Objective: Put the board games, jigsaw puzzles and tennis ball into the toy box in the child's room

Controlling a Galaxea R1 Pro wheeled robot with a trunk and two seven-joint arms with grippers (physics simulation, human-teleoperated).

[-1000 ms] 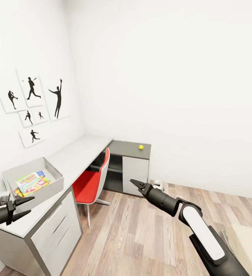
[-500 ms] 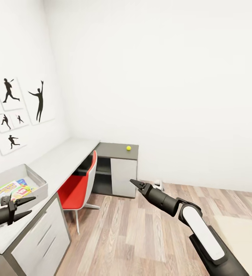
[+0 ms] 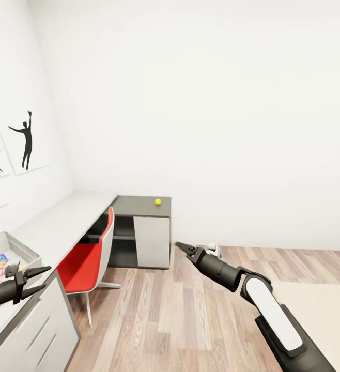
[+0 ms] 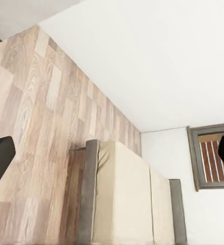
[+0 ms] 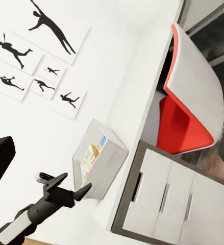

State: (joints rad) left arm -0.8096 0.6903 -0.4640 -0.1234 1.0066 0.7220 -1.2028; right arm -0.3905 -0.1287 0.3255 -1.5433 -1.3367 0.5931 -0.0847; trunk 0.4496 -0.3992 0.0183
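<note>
left jaws: your left gripper (image 3: 40,280) is spread open, empty, hanging just off the front edge of the worktop (image 3: 61,222) beside the toy box (image 3: 15,247).
right jaws: your right gripper (image 3: 183,248) is spread open with nothing in it, out over the wood floor (image 3: 180,315), pointing toward the far cabinet end of the worktop.
target: tennis ball (image 3: 158,202) sits on the dark top of that far cabinet section, near the back wall, well apart from both grippers. My read is that it's your next pick.
toy box: at the near end of the worktop, colourful printed items already inside (image 5: 93,154); which toys, too small to tell.
obstacle: red chair (image 3: 87,256) is tucked under the worktop between the toy box and the ball. Drive the base around it on the open floor side.
approach: close the base on the cabinet first, don't stretch the arm. Come down on the ball from above with the jaws wide; it will likely roll if you nudge it sideways.
bed: beige mattress and grey frame (image 4: 123,199) show in the left wrist view; no board games visible on that part.
</note>
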